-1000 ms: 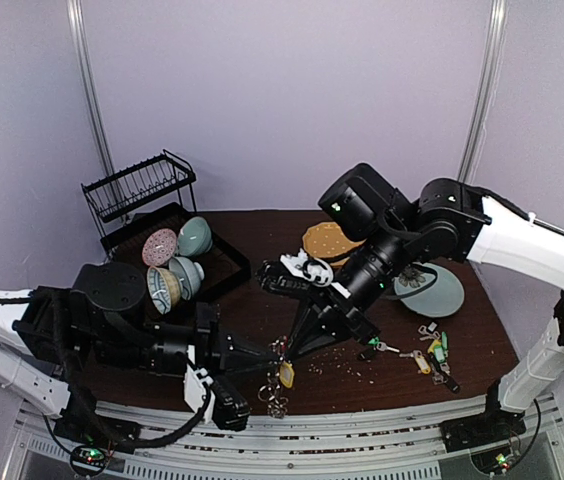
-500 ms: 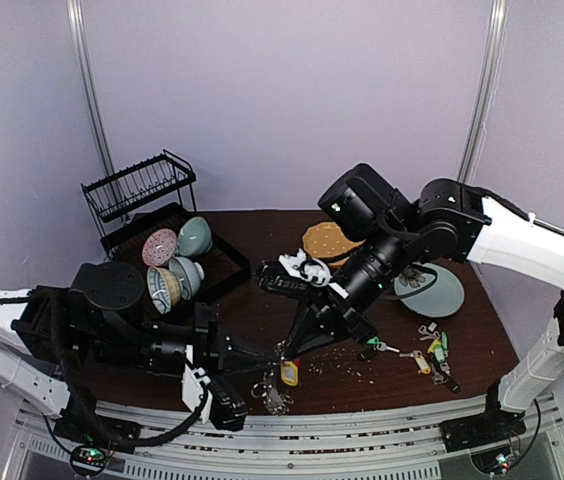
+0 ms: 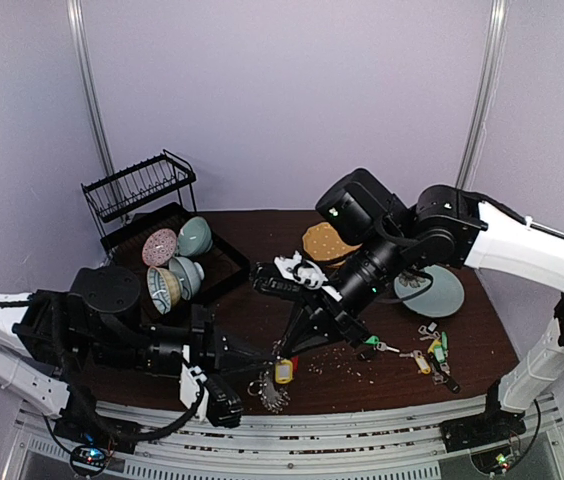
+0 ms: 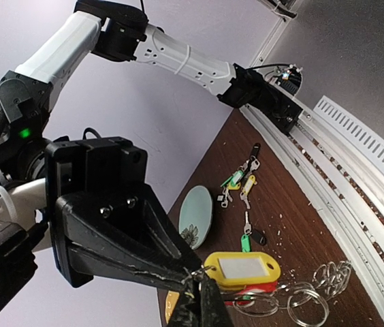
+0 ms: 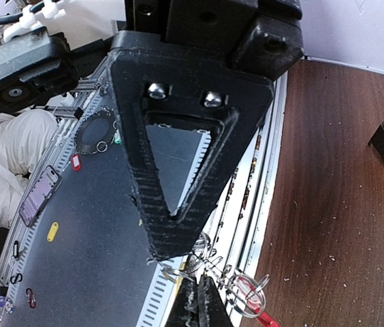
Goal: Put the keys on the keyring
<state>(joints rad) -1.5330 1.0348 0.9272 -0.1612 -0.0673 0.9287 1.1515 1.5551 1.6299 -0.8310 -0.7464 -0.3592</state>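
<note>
Both grippers meet tip to tip above the table's near edge. My left gripper (image 3: 269, 353) (image 4: 202, 301) is shut on a silver loop of the keyring (image 3: 270, 396) (image 4: 306, 300), whose red arc (image 4: 268, 289) and loops hang below it. My right gripper (image 3: 283, 349) (image 5: 197, 294) is shut on the small ring of a yellow-tagged key (image 3: 284, 372) (image 4: 244, 268), whose blade is hidden. In the right wrist view the keyring loops (image 5: 227, 274) bunch at my fingertips. The other keys (image 3: 432, 346) (image 4: 245, 181), with green, yellow and black tags, lie loose on the table at the right.
A teal plate (image 3: 440, 294) lies behind the loose keys and a yellow dotted plate (image 3: 323, 241) is at the back centre. A black tray with bowls (image 3: 177, 266) and a wire rack (image 3: 140, 186) stand at the back left. Crumbs (image 3: 348, 364) dot the wood.
Both arms have shifted slightly left together, still joined at the tips. The yellow tag and the hanging loops have swung a little with them.
</note>
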